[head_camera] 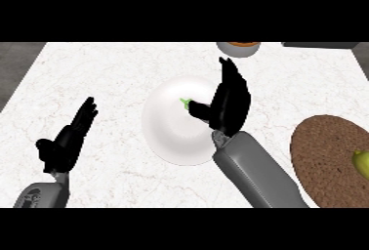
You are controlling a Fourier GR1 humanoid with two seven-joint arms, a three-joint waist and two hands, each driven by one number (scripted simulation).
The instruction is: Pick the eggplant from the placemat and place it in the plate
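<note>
Eggplant (190, 104): mostly hidden behind the right hand; only a green stem tip and a dark sliver show, over the plate's upper-right part, at about 1 o'clock from the plate's centre
Right hand (229, 105): over the plate's right half; fingers long and pointing toward 12 o'clock, thumb side curled in on the eggplant at its 9 o'clock; it appears to pinch the eggplant
Long axis: cannot tell for certain; the stem end points toward 10 o'clock, the body running under the palm toward 4 o'clock
Plate (169, 132): white, mid-counter; directly under the held eggplant, so the release looks like a short move straight down
Placemat (324, 156): brown, at 3 o'clock from the plate; a yellow-green fruit (360, 163) lies at its right edge
Left hand (69, 139): resting at 9 o'clock from the plate, fingers straight and spread; farther from the eggplant
Bowl (238, 48): at 12 o'clock, well apart
</note>
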